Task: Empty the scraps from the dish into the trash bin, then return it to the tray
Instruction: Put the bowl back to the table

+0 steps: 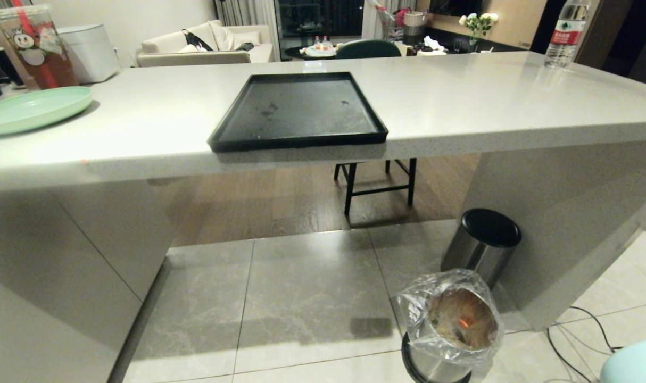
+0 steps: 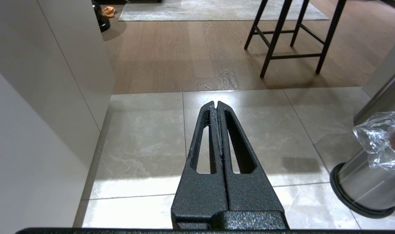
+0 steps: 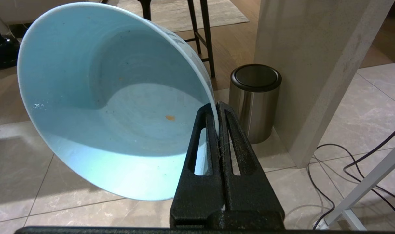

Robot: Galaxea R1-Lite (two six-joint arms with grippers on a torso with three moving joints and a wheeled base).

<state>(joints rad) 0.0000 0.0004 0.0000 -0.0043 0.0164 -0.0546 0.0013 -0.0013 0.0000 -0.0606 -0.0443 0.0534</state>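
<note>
My right gripper [image 3: 218,112] pinches only the emptied dish's [image 3: 96,97] thin rim, so it could slip while lifting to the tray [image 1: 297,111].

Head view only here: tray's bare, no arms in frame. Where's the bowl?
Observer: The right gripper is shut on the rim of the light-blue bowl, held low over the floor tiles.
Operator: Any scraps left in it?
Observer: Nearly none, just a small orange speck stuck inside.
Operator: Left arm?
Observer: The left gripper is shut and holds nothing, low above the tiles, with the bag-lined trash bin off to one side.
</note>
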